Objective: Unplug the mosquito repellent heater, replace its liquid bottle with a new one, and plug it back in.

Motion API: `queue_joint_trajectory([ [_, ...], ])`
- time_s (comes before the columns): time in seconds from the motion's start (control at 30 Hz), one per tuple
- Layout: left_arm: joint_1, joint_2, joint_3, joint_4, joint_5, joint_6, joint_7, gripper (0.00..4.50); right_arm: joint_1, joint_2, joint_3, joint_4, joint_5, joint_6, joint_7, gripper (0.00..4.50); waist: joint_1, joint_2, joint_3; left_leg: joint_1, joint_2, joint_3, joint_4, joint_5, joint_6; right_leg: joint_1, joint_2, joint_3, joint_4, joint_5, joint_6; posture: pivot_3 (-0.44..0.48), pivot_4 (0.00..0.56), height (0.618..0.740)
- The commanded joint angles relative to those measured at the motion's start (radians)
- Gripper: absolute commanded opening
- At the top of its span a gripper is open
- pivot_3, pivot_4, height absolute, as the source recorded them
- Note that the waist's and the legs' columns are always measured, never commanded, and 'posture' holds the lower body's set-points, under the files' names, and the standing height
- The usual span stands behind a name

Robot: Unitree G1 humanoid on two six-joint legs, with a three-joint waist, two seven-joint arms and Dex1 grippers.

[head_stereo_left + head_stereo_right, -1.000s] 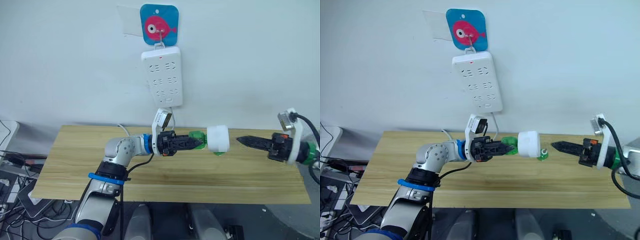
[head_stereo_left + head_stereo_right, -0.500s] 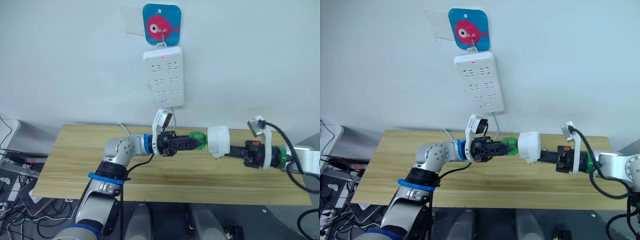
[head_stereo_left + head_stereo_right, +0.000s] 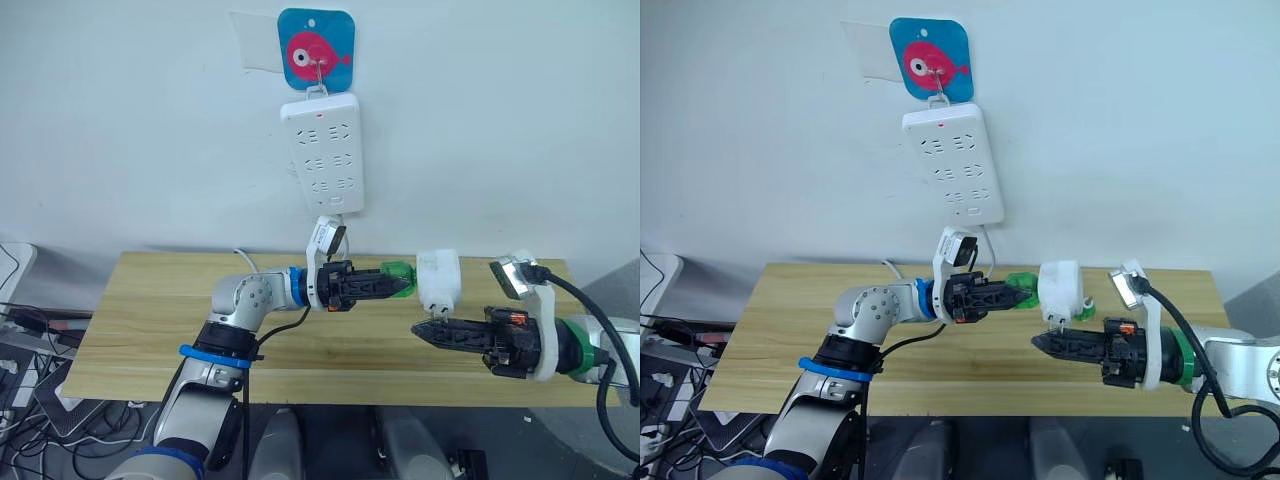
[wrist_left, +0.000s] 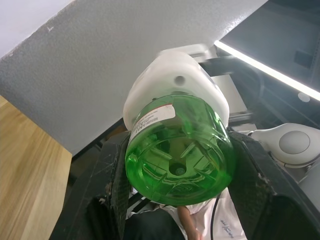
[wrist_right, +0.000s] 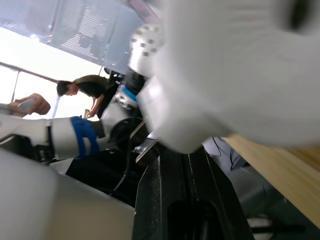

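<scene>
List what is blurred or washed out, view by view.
Right wrist view: the mosquito repellent heater is a soft white blur up close, and the bright window behind is blown out. Left wrist view: green bottle is sharp, with a glaring light strip. Eye views: evenly lit.

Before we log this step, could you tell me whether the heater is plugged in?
Unplugged: the heater is off the power strip, held by its bottle.

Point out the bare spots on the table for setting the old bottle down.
The table is bare along its left end, beside the left arm's elbow, and along the front edge. It is crowded mid-right, where the left gripper holds the bottle and heater above the right gripper.
</scene>
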Motion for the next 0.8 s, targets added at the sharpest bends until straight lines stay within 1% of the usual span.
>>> queue_joint_trajectory([
  [0.03, -0.016, -0.008, 0.001, -0.005, -0.005, -0.018, -0.021, 2.34, -0.056, 0.004, -0.006, -0.030, 0.026, -0.077, 0.022, 0.05, -0.001, 0.000, 0.000, 0.000, 0.000, 0.000, 0.000, 0.000, 0.000, 0.000, 0.000, 0.000, 0.000, 0.000, 0.000, -0.116, 0.218, 0.740],
  [0.27, -0.018, -0.007, -0.007, 0.004, -0.001, -0.026, -0.031, 2.34, -0.206, 0.021, 0.011, 0.008, 0.026, -0.092, 0.015, 0.05, -0.001, 0.000, 0.000, 0.000, 0.000, 0.000, 0.000, 0.000, 0.000, 0.000, 0.000, 0.000, -0.001, 0.000, 0.000, -0.129, 0.219, 0.740],
  [0.4, -0.016, -0.010, -0.014, 0.005, 0.004, -0.027, -0.037, 2.34, -0.321, 0.071, 0.024, 0.080, 0.026, -0.077, -0.091, 0.05, -0.003, 0.000, 0.000, 0.000, 0.000, 0.000, 0.000, 0.000, 0.000, 0.000, 0.000, 0.000, 0.000, 0.000, 0.000, -0.133, 0.220, 0.740],
  [0.53, -0.015, -0.006, -0.020, 0.001, 0.005, -0.024, -0.044, 2.34, -0.401, 0.069, 0.037, 0.140, 0.026, -0.023, -0.149, 0.05, -0.002, 0.000, 0.000, 0.000, 0.000, 0.000, 0.000, 0.000, 0.000, 0.000, 0.000, 0.000, 0.000, 0.000, 0.000, -0.133, 0.221, 0.740],
  [0.67, -0.013, -0.005, -0.018, -0.003, 0.002, -0.020, -0.041, 2.34, -0.445, 0.062, 0.061, 0.173, 0.026, 0.023, -0.177, 0.05, -0.002, 0.000, 0.000, -0.001, 0.000, 0.000, -0.001, 0.000, 0.000, 0.000, 0.000, 0.000, -0.001, 0.000, 0.000, -0.129, 0.223, 0.740],
  [0.8, -0.011, -0.007, -0.015, -0.011, -0.004, -0.015, -0.035, 2.34, -0.447, 0.061, 0.084, 0.178, 0.026, 0.038, -0.225, 0.05, -0.002, 0.000, 0.000, -0.001, 0.000, 0.000, -0.001, 0.000, 0.000, 0.000, 0.000, 0.000, -0.001, 0.000, 0.000, -0.127, 0.225, 0.740],
])
